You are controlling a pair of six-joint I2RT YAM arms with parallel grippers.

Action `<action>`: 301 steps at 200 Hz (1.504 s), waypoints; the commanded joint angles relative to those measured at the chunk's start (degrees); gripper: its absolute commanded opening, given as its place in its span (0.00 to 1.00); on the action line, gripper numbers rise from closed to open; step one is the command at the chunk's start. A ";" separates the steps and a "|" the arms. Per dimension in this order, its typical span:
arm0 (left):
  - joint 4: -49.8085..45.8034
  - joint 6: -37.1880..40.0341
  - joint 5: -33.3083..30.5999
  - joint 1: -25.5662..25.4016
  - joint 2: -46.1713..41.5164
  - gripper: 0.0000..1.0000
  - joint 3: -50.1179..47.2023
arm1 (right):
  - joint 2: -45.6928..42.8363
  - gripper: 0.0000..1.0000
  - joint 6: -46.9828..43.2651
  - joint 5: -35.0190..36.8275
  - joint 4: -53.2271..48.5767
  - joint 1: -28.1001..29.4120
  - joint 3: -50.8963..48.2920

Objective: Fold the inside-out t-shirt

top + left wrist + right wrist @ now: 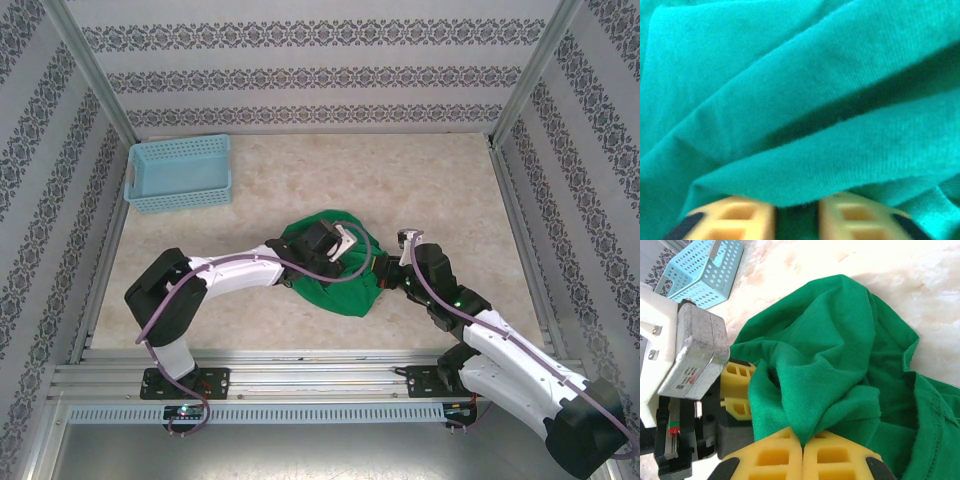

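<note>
Because the t-shirt (840, 330) is limp, I'd seek its hem (939, 412), right gripper (802, 442) pinching a fold (812, 400), left gripper (796, 212) unclear.

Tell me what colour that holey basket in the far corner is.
Light blue; the basket shows best from the top camera.

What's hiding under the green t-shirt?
The left claw pokes in under a fold of the green t-shirt, and the beige table shows all around the shirt. Anything beneath the bunched-up middle is covered by cloth, so I cannot tell.
</note>
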 commanded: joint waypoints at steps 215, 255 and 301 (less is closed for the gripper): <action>-1.78 -23.05 2.19 1.62 -18.93 0.00 3.98 | -2.04 0.62 -9.08 -1.44 3.58 5.96 1.95; -1.49 -24.22 3.88 1.84 -19.58 0.00 4.57 | 9.72 0.56 -10.01 -0.69 11.18 10.27 4.19; -1.49 -24.66 5.05 2.57 -20.66 0.00 4.60 | 16.96 0.34 -11.20 4.82 10.79 9.94 8.56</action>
